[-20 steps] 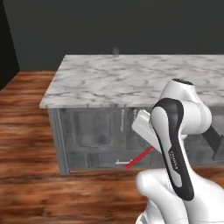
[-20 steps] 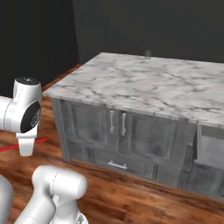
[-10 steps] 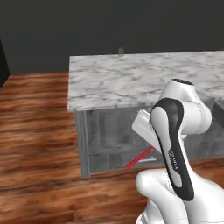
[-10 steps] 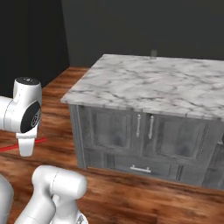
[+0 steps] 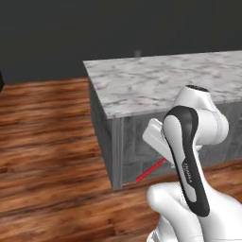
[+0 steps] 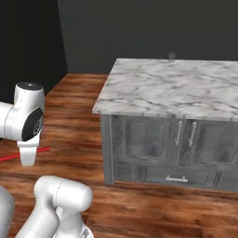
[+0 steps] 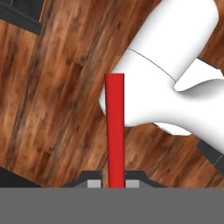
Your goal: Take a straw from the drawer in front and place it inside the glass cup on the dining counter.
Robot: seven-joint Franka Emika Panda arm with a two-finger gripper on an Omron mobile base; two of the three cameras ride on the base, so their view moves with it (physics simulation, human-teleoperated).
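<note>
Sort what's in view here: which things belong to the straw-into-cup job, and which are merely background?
Job:
- straw, clamped in the gripper
- glass cup, at the far edge
- dining counter

Background:
- cabinet doors under the counter
- small lower drawer, shut
- wooden floor

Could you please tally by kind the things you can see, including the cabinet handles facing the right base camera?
red straw: 1
glass cup: 1
marble dining counter: 1
silver cabinet handles, as seen in the right base view: 3
Total: 6
</note>
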